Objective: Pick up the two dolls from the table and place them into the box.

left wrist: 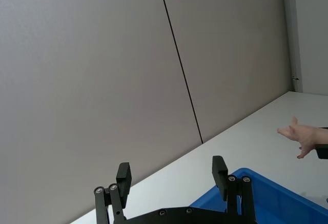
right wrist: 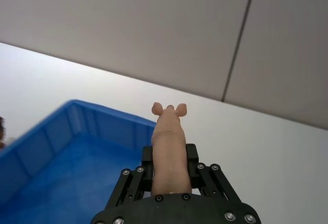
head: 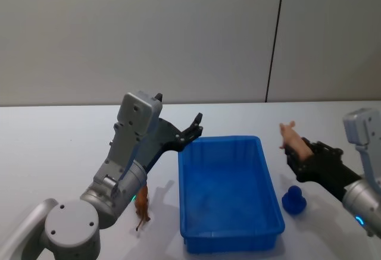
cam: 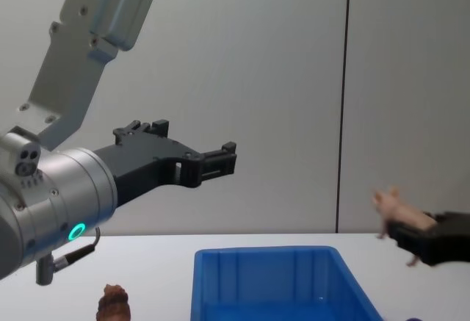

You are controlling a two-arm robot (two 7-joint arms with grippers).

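Step in hand: the pale flesh-pink toy doll with a pointed limb is judged to be in transit to the bright blue ribbed plastic box; the first of the two placements is not yet made.
Right gripper: it is closed on the pink doll's lower body, with the head projecting beyond the fingertips. It is held raised above the white surface, just outside the box's right rim.
Left gripper: it is spread wide with nothing between the fingers, and is held high near the box's far left corner.
Reddish-brown lumpy-topped doll: it is seen standing on the surface just left of the box, beside the left arm, untouched.
Box: its interior is seen empty.
Other: a small dark-blue rounded object is seen on the surface right of the box.
Next move: the right gripper needs to be carried leftward until the doll hangs over the box's interior, then opened. A descent of the left gripper onto the brown doll is called for afterwards.
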